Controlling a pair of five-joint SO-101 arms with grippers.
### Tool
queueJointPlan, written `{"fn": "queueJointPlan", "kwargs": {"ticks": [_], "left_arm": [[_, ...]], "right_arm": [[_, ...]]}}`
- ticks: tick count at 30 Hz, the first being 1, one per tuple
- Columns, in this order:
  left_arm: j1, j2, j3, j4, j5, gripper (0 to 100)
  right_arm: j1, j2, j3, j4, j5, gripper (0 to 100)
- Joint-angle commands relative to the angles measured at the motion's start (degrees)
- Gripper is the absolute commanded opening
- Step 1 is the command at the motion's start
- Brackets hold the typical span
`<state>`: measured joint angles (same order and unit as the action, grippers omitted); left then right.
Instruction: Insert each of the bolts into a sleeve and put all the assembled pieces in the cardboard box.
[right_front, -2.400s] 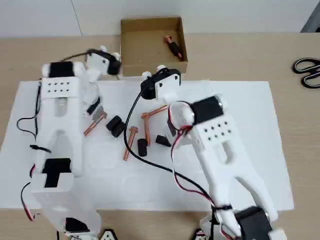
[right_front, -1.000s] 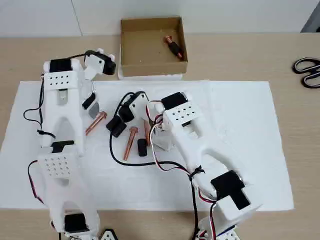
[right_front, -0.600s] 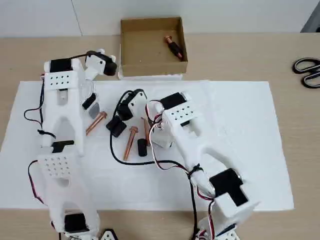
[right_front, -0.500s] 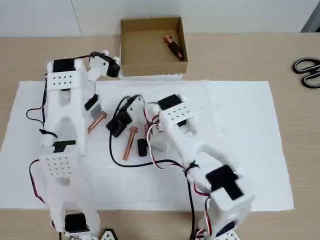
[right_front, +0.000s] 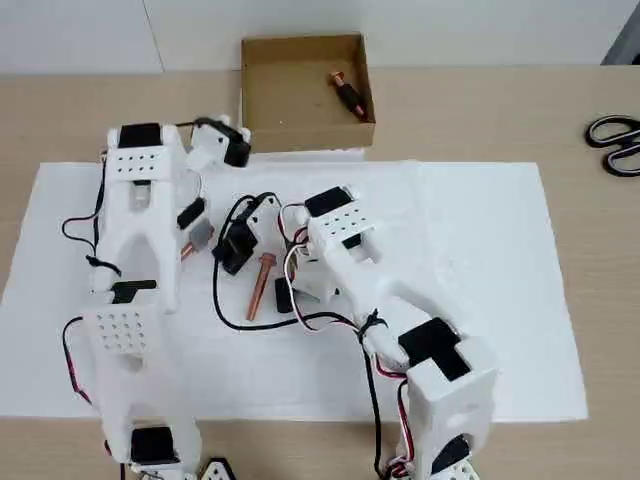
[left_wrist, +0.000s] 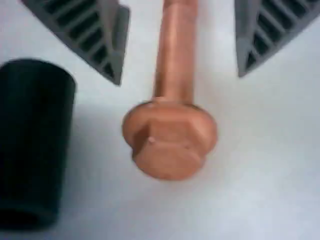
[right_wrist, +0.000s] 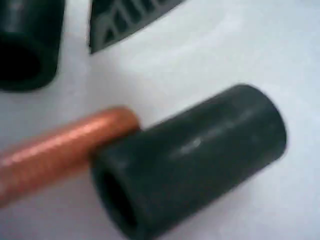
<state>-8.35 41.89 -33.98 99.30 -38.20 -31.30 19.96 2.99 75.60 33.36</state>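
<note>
**Two white plastic arms bend over a white paper sheet (right_front: 480, 260) spread on a pale wooden bench (right_front: 520, 110).**

The left gripper (right_front: 197, 232) is down at the sheet, left of centre in the high view. Its grey, ribbed, wedge-shaped jaws stand wide on either side of a smooth copper-coloured bolt (left_wrist: 172, 135), with a gap between each jaw and the shaft. The bolt lies flat, its round flange and hexagonal head pointing away from the jaws. Just beside the head, but apart from it, lies a matt black cylindrical sleeve (left_wrist: 32, 145).

The right gripper (right_front: 238, 242) is low over the sheet at the centre of the frame, near the left one; whether it is open or closed cannot be told. Its wrist view takes in a second sleeve (right_wrist: 195, 160), a hollow black tube lying on its side. The finely threaded end of a second bolt (right_wrist: 60, 150) butts against this sleeve's outer wall near the open mouth. A third sleeve (right_wrist: 25, 45) sits apart in the upper left of that view.

From above, a loose bolt (right_front: 262, 285) lies on the paper between the arms, with a short sleeve (right_front: 283, 297) just beside it.

The cardboard box (right_front: 290, 100), brown, square and open-topped, stands at upper centre beyond the sheet's far edge. It holds one assembled piece (right_front: 347, 92), a copper bolt in a black sleeve, lying aslant near the right-hand wall. Black-handled scissors (right_front: 615, 135) rest at the right edge of the bench.
</note>
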Motion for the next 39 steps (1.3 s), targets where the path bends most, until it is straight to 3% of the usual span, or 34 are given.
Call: {"fn": "queueJointPlan", "kwargs": {"ticks": [1,6,10,14,19,25,29,39], "left_arm": [[-0.2,-0.5,0.5,1.1,-0.6,15],[-0.2,-0.5,0.5,1.1,-0.6,15],[-0.1,-0.5,1.2,1.1,-0.7,15],[0.1,-0.4,1.8,1.1,-0.7,15],[0.4,-0.8,1.7,1.1,-0.6,14],[0.4,-0.6,-0.5,1.1,-0.4,8],[0.4,-0.4,-0.2,1.1,-0.4,0],[3.8,-1.1,-2.2,1.1,0.1,1]], "right_arm": [[-0.5,1.1,-1.8,0.0,0.3,15.4],[-0.2,1.8,-1.8,3.5,0.3,14.4],[0.3,1.6,-1.8,4.9,0.3,0.5],[2.2,1.5,-5.4,8.8,-1.7,0.4],[3.8,1.5,-20.0,19.9,-2.0,0.6],[6.6,0.7,-30.8,21.3,-2.0,0.4],[8.7,-6.2,-31.2,21.1,-2.2,0.4],[15.3,-26.6,-31.0,18.6,-8.7,0.5]]}}
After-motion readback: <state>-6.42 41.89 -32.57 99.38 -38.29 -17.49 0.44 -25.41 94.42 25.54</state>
